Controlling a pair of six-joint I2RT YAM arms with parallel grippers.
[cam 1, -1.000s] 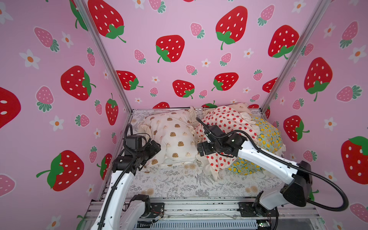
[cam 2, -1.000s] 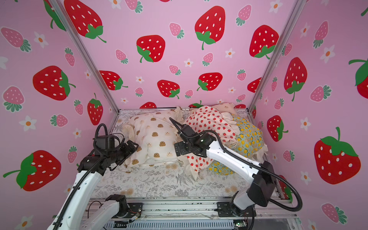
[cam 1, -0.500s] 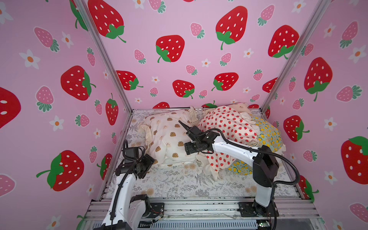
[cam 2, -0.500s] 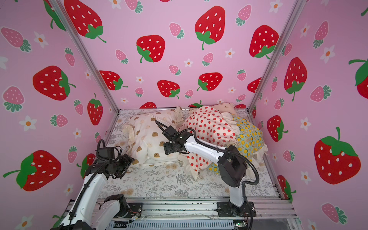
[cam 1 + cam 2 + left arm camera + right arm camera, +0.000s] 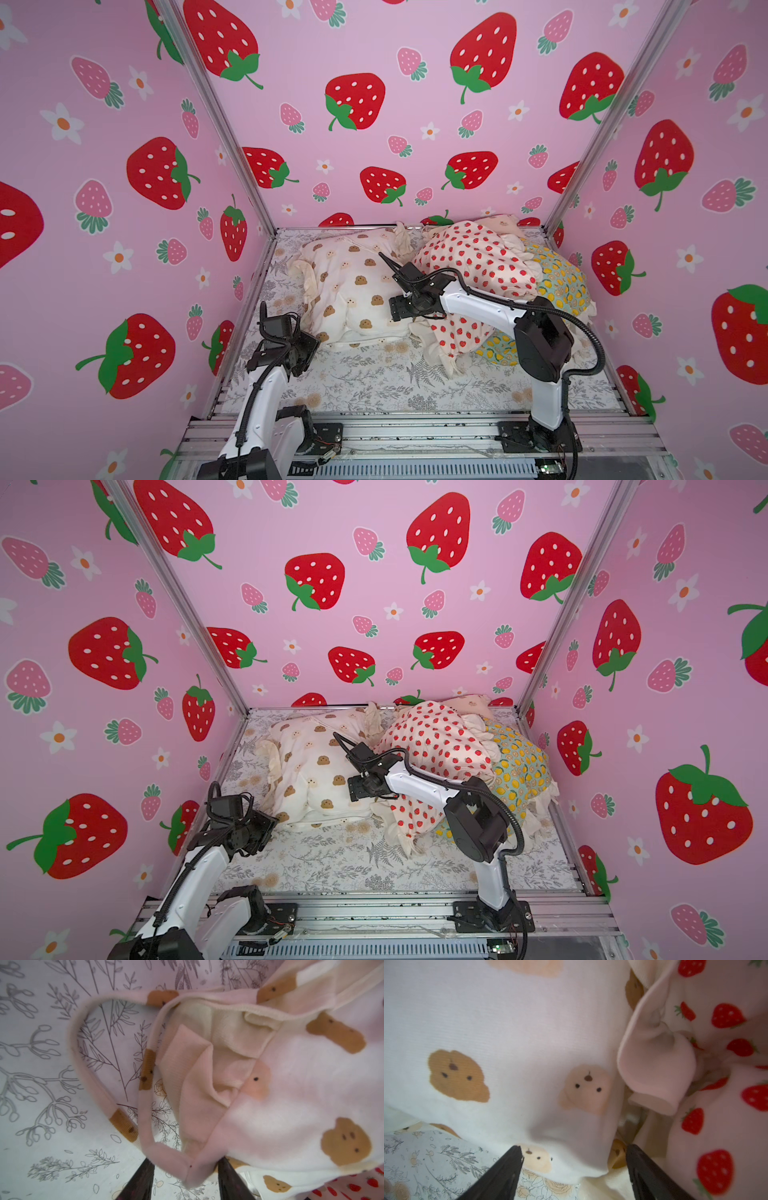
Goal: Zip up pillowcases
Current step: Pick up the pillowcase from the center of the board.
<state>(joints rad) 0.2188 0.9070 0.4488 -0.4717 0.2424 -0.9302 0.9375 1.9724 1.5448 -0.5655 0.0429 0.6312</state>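
Left wrist view: left gripper (image 5: 186, 1162) jaws part-open astride a folded ribbed hem (image 5: 170, 1153) of the puffy white pillowcase (image 5: 291, 1095); clamping cannot be confirmed. The right gripper (image 5: 573, 1147): jaws wide, holding nothing, over the same soft knit. In both top views, it lies on the fern-print sheet (image 5: 374, 382), touching the strawberry pillowcase (image 5: 478, 266).

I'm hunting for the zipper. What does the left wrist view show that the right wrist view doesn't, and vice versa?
Only the left wrist: the cookie pillowcase's hem looping open over the sheet, cream folds inside, and the left gripper with a hem fold between its fingers. Only the right wrist: the strawberry pillowcase's ruffle and the open right gripper straddling the cookie pillowcase's corner. Both: the two pillowcases and the sheet. No zipper pull shows clearly in either.
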